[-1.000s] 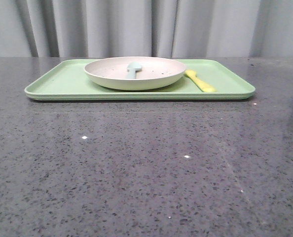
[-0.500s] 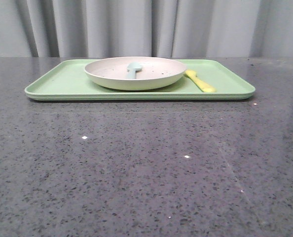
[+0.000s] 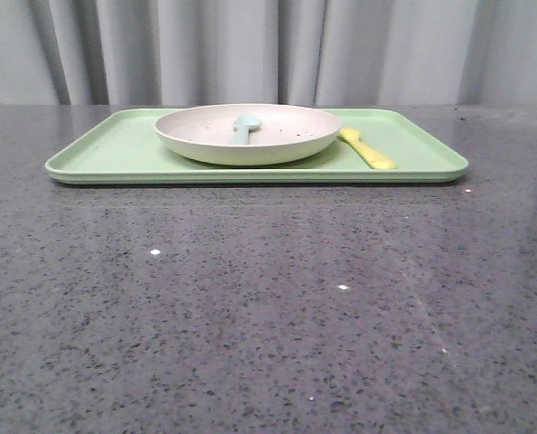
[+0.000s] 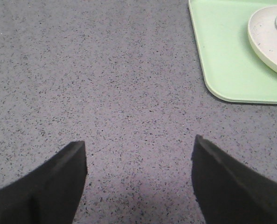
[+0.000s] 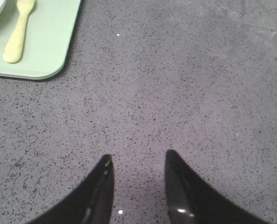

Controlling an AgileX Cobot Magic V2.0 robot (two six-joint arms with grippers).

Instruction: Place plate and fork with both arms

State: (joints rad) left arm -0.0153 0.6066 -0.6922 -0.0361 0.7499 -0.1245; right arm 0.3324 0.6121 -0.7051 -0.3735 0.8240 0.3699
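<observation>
On a dark speckled stone table [image 3: 268, 307], a flat light-green tray [image 3: 106, 154] sits toward the far side in front of a grey curtain [image 3: 268, 50]. The left gripper [image 4: 138, 154] hangs over bare tabletop off the tray's left end, its two dark fingers [image 4: 59, 182] spread wide apart with nothing between them; one rounded corner of the tray shows in its wrist view. Near the tray's middle stands the plate [image 3: 248, 133], a cream-white speckled dish with a raised rim, and inside it lies a pale blue-green utensil [image 3: 243, 127]. Just right of the plate, the yellow fork [image 3: 366, 147] lies flat on the tray, its handle pointing toward the near right. Off the tray's right end, the right gripper [image 5: 137, 161] hovers above the table, its fingers [image 5: 99, 186] moderately parted and holding nothing, well apart from the fork.
</observation>
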